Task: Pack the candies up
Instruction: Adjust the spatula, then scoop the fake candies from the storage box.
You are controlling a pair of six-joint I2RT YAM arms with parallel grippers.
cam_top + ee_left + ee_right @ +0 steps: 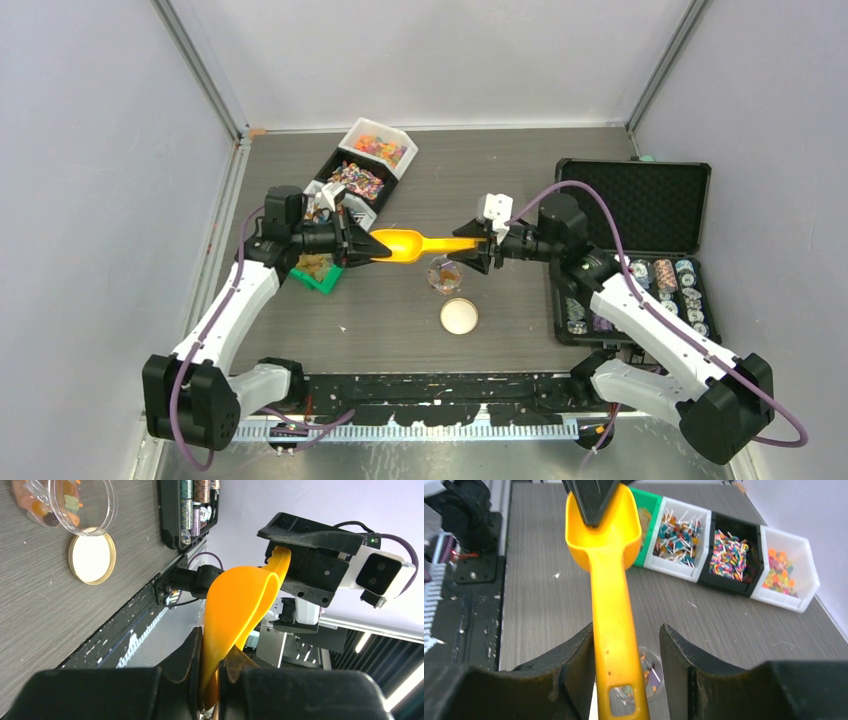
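Two grippers share the crosswise scoop (410,245): left gripper (365,245) pinches its bowl beside the candies (357,180), right gripper (478,248) (jaws parted) straddles its handle.

Surface (520,170): dark grey wood-grain top with pale flecks. Enclosure: plain pale grey wall panels (430,60) on three sides, joined by aluminium corner posts (200,65). Lighting: bright ceiling strip lights (407,686) beyond the enclosure.

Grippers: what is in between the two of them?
The scoop, its bowl pinched by the left gripper, its handle inside the open right gripper; top view.
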